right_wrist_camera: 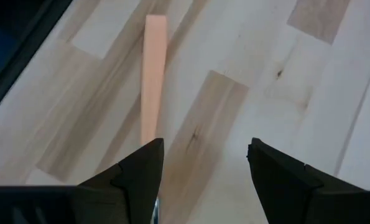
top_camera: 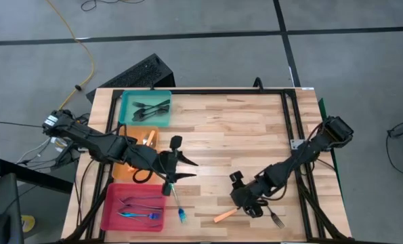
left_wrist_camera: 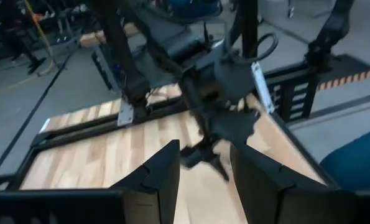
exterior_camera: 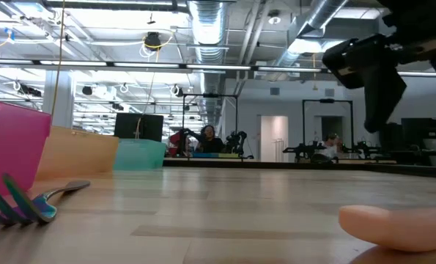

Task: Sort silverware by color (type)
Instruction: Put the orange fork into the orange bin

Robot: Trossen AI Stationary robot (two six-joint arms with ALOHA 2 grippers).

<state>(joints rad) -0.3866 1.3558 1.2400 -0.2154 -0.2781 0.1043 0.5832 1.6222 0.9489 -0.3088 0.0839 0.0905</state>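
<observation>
An orange-handled fork [top_camera: 225, 216] lies flat on the wooden table near its front edge, and its handle [right_wrist_camera: 153, 68] runs up to one finger of my right gripper [right_wrist_camera: 206, 149]. That gripper [top_camera: 247, 205] hangs open just above the fork, slanting down. My left gripper [top_camera: 193, 169] is open and raised over the table's left middle, with nothing between its fingers [left_wrist_camera: 163, 171]. A blue-handled fork [top_camera: 178, 205] lies by the pink tray [top_camera: 110, 215]; its tines [exterior_camera: 12, 204] face the low camera. A dark fork [top_camera: 277, 218] lies at the front right.
Three trays stand along the left side: a teal one [top_camera: 128, 115] at the back holding dark forks, an orange one [top_camera: 120, 171] half under my left arm, and the pink one at the front holding blue-handled pieces. Bare wood spans the middle and the far right.
</observation>
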